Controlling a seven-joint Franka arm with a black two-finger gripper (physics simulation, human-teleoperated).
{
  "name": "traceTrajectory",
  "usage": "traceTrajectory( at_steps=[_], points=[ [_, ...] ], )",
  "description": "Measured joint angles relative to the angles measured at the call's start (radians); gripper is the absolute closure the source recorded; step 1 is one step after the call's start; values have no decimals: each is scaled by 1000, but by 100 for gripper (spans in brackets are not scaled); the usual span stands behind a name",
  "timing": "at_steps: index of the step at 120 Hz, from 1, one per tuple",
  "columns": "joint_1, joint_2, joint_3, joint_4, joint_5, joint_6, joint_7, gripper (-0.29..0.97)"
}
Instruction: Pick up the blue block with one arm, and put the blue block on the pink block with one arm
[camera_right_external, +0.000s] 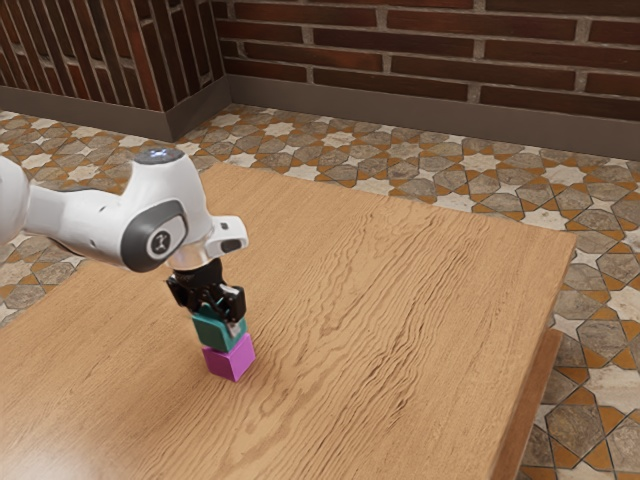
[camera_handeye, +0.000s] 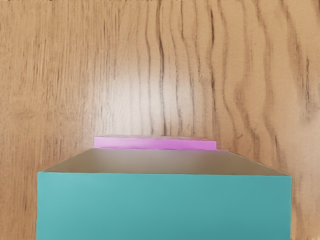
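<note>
From the exterior view's left, the white arm (camera_right_external: 90, 225) is reaching down over the wooden surface (camera_right_external: 420, 290). Its tool (camera_right_external: 222, 322) is grasping the teal block (camera_right_external: 216, 334) from two sides. That block is just above the pink block (camera_right_external: 230, 360), not quite lined up with it. In the wrist view, a pink edge is showing just beyond the teal block.

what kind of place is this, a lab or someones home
Probably a simulated indoor room, not clearly a lab or a home. It has dark red brick walls, a star-patterned tile floor, and one plain wooden table set out as the work surface.
</note>
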Motion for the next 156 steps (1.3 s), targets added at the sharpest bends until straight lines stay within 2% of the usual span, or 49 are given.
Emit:
traceTrajectory(
  at_steps=[61, 125, 156],
  points=[
    [-87, 6, -13, 3, -13, 3, -1, 30],
    [-20, 7, -13, 3, -14, 3, 0, 29],
    [-26, 7, -13, 2, -13, 3, 0, 29]
  ],
)
